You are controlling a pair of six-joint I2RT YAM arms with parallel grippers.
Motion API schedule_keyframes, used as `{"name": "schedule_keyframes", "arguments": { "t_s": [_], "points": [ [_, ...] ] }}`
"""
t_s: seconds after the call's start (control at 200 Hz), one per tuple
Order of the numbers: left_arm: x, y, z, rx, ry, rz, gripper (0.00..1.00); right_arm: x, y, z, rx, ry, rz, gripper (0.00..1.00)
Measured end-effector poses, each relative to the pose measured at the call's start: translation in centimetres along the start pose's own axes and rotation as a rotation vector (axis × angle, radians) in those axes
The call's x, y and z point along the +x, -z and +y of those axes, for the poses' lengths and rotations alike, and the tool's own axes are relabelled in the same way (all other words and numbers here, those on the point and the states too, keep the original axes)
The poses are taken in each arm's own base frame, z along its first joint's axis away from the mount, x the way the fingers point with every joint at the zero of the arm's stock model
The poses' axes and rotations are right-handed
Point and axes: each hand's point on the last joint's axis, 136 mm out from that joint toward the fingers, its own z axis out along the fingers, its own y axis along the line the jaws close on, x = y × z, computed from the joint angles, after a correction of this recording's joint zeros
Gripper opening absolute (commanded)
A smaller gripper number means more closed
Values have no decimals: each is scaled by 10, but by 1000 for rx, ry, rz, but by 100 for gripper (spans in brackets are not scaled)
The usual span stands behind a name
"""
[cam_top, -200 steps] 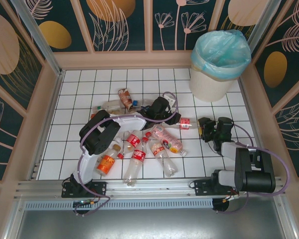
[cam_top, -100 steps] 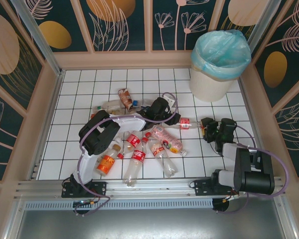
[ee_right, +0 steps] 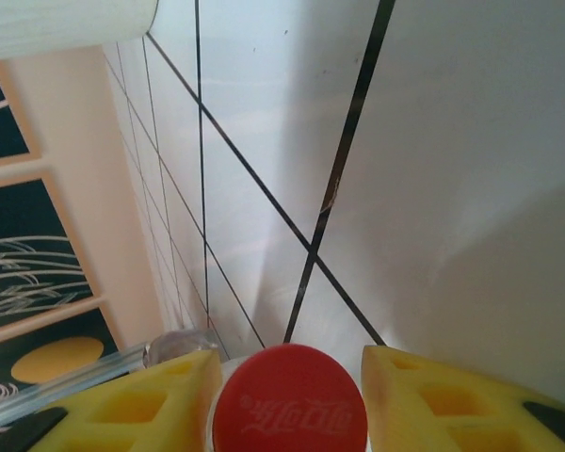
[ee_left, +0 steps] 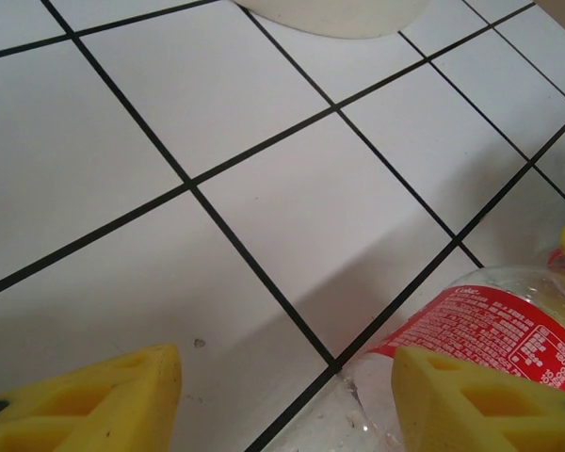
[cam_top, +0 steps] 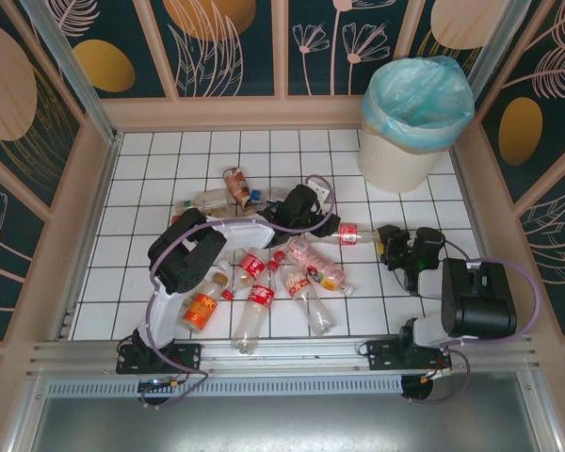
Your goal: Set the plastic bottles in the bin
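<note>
The bin (cam_top: 416, 111), a cream bucket lined with a light blue bag, is standing in the upper right corner of the white tiled table (cam_top: 169, 160), well apart from the plastic bottles (cam_top: 264, 282), which are lying scattered across the middle and lower middle of the overhead frame. Among them, an orange-labelled bottle (cam_top: 202, 307) is lying at the lower left of the pile and a brown-labelled bottle (cam_top: 235, 185) at its upper edge. Right of centre, a red-labelled bottle (cam_top: 350, 233) is lying on its side between the two arms. The right gripper (ee_right: 290, 356) is closing around this bottle at its neck end: in the right wrist view its yellow fingers (ee_right: 160, 400) are on both sides of the red cap (ee_right: 290, 405) at the bottom of the frame. The left gripper (ee_left: 287, 377) is standing open just above the tiles, bare tile showing between its fingertips; the same bottle's red label is showing at the lower right of the left wrist view, and its clear body is lying partly under the fingertip on that side.
</note>
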Motion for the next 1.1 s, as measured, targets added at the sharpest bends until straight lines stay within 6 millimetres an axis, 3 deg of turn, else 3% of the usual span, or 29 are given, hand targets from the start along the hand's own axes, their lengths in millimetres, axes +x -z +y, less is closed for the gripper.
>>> {"name": "schedule_keyframes", "arguments": {
  "t_s": [0.09, 0.42, 0.621, 0.726, 0.866, 1.096],
  "points": [
    [13, 1, 5, -9, 14, 28, 61, 2, -1, -2, -9, -5, 7, 37],
    [13, 3, 5, -11, 36, 26, 64, 0, -2, -1, -28, -9, 13, 19],
    [8, 4, 7, -32, 27, 19, 68, -2, 3, 2, -27, -5, -3, 11],
    [-2, 5, 8, -53, 5, 9, 70, -8, 10, 14, -36, 28, -42, 8],
    [-39, 18, 0, -72, -49, -55, 73, -23, 25, 51, -89, 118, -135, 6],
    [-140, 84, -25, -101, -154, -294, 74, -44, 65, 121, -172, 285, -323, 2]
  ]
}}
